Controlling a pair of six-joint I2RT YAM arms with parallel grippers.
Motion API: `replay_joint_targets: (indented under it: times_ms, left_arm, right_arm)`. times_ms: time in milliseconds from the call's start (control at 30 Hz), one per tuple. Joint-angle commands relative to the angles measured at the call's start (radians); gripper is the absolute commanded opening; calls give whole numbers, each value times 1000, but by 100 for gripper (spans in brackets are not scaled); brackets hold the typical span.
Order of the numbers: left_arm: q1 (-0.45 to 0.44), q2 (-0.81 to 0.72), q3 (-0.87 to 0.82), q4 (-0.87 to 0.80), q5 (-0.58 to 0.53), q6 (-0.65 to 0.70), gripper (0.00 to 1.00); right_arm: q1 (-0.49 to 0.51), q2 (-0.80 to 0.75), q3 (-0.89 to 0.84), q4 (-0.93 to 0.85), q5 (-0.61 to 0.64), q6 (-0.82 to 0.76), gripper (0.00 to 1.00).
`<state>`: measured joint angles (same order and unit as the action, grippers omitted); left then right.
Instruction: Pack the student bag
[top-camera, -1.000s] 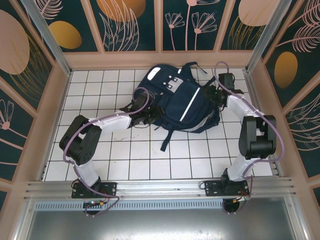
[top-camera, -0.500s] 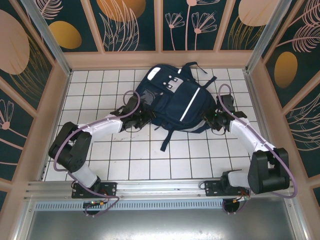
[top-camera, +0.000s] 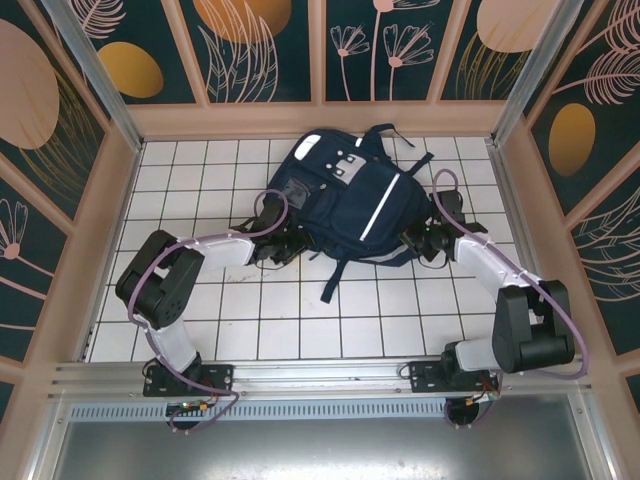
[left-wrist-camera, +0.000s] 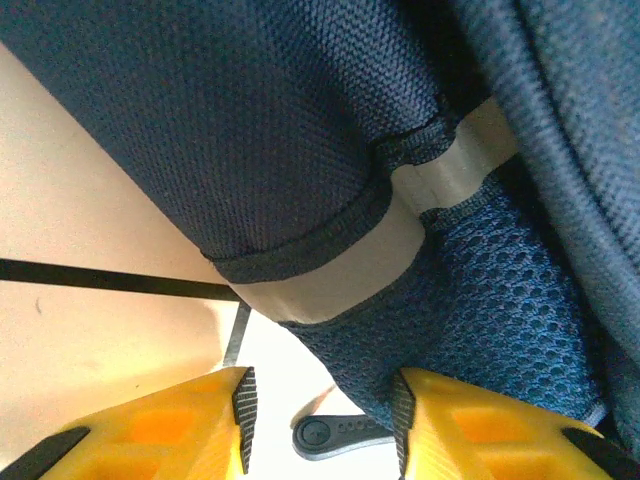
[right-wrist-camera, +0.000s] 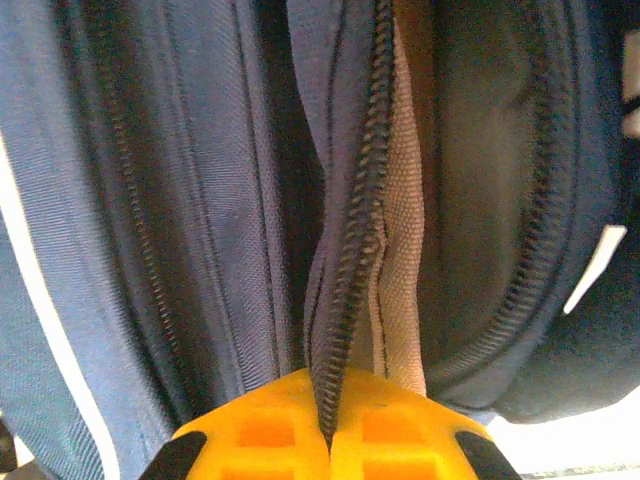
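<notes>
The student bag (top-camera: 350, 200), navy with white stripes, lies front-up at the middle back of the white tiled table (top-camera: 300, 310). My left gripper (top-camera: 281, 241) is at the bag's lower left edge. In the left wrist view it (left-wrist-camera: 322, 405) stands open, with a corner of blue mesh (left-wrist-camera: 480, 300) and a black zip pull (left-wrist-camera: 330, 436) between its yellow fingers; the right pad touches the mesh. My right gripper (top-camera: 421, 241) is at the bag's lower right side. There it (right-wrist-camera: 328, 395) is shut on a raised fold of the bag's zipper edge (right-wrist-camera: 355, 230).
Wooden walls (top-camera: 110, 220) box in the table on three sides, and an aluminium rail (top-camera: 320, 375) runs along the near edge. A dark strap (top-camera: 335, 275) trails from the bag toward the front. Open tiles lie between the arms.
My right arm came down from the bag's upper right to its lower right side and the gripper closed on the zipper edge. The left gripper stayed at the bag's left edge.
</notes>
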<state>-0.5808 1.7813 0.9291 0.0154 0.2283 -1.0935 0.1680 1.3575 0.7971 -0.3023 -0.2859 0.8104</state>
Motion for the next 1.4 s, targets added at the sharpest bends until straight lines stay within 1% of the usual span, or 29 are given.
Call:
replay_joint_targets:
  times_ms: [0, 100, 200, 267, 433, 467, 500, 533, 567, 633, 700, 833, 900, 967, 1100, 1167, 1367]
  left_arm:
    - [9, 15, 5, 34, 5, -6, 42]
    - [13, 32, 7, 38, 9, -7, 42]
    - [15, 39, 5, 43, 3, -8, 42]
    - [18, 44, 5, 47, 2, -7, 42]
    - [23, 9, 5, 56, -8, -11, 42]
    - [23, -10, 4, 57, -15, -8, 42]
    - [24, -31, 7, 52, -23, -3, 43]
    - [24, -44, 15, 39, -27, 6, 43]
    - [22, -59, 31, 23, -30, 21, 43]
    - [22, -89, 72, -3, -19, 54, 43]
    - [15, -104, 122, -39, -12, 104, 43]
    - [-24, -92, 270, -184, -67, 259, 41]
    - [-44, -74, 346, -233, -78, 334, 39]
    - [-67, -20, 449, -278, -68, 408, 37]
    - [-130, 61, 634, -351, -50, 576, 36]
    - [-158, 101, 709, -376, -49, 637, 35]
    - [-212, 234, 889, -453, -70, 750, 36]
  right_arm:
    - [-24, -95, -3, 226, -87, -17, 0]
    - [-56, -134, -8, 370, -167, -17, 0]
    - [-73, -132, 6, 490, -267, -17, 0]
    - [-81, -121, 24, 522, -316, -23, 0]
    - [-104, -123, 0, 555, -332, -42, 0]
    - [-114, -130, -19, 590, -356, -35, 0]
    - [-123, -145, -53, 661, -387, -11, 0]
    - [-129, -157, -79, 714, -398, 13, 0]
    - [-130, -167, -89, 725, -394, 17, 0]
    - [-128, -164, -66, 641, -366, -19, 0]
    - [-129, -159, -59, 601, -361, -46, 0]
    - [-128, -165, -88, 614, -371, -40, 0]
    - [-128, -165, -99, 621, -376, -35, 0]
    - [-128, -166, -108, 629, -386, -33, 0]
    - [-126, -166, -115, 625, -391, -28, 0]
    - [-126, -165, -115, 621, -391, -28, 0]
    - [-124, -161, -113, 612, -391, -29, 0]
